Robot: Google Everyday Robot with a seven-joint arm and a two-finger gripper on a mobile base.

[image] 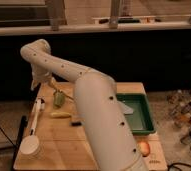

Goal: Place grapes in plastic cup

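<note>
The grapes (59, 99), a small pale yellow-green bunch, are at the back left of the wooden table (54, 150), just left of my arm. My gripper (48, 83) is right above and to the left of them, at the end of the white arm that bends down from the upper left. I cannot tell whether it touches or holds the grapes. The plastic cup (30, 146), short, round and white, stands upright at the front left corner of the table, well away from the gripper.
A long pale yellow banana-like piece (60, 114) lies in front of the grapes. A long white tool (36, 115) lies along the left edge. A green tray (137, 114) sits at the right, an orange round item (145, 147) in front of it. Bottles (189, 117) stand beyond the right edge.
</note>
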